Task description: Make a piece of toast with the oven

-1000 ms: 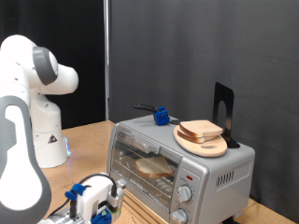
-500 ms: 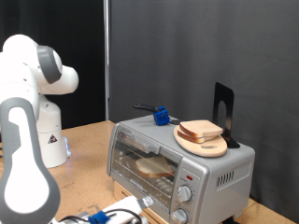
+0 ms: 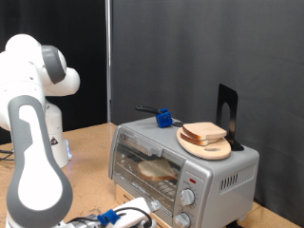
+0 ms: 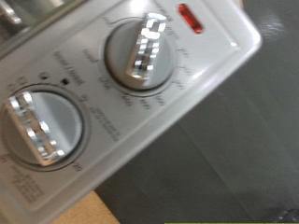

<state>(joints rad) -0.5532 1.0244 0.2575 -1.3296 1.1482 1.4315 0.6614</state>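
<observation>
The silver oven stands on the wooden table with its glass door shut. A piece of toast lies on the rack inside, seen through the glass. Two more slices rest on a round wooden plate on the oven's roof. My gripper is low at the exterior view's bottom edge, just in front of the oven's lower front and left of its two knobs. The wrist view shows only the control panel up close: one knob, the other knob and a red lamp. No fingers show there.
A blue-and-black tool and a black upright stand also sit on the oven's roof. The arm's white base stands at the exterior view's left. A dark curtain hangs behind.
The gripper has shifted right, closer to the oven's front. The arm's upper link has swung further into view at the left.
</observation>
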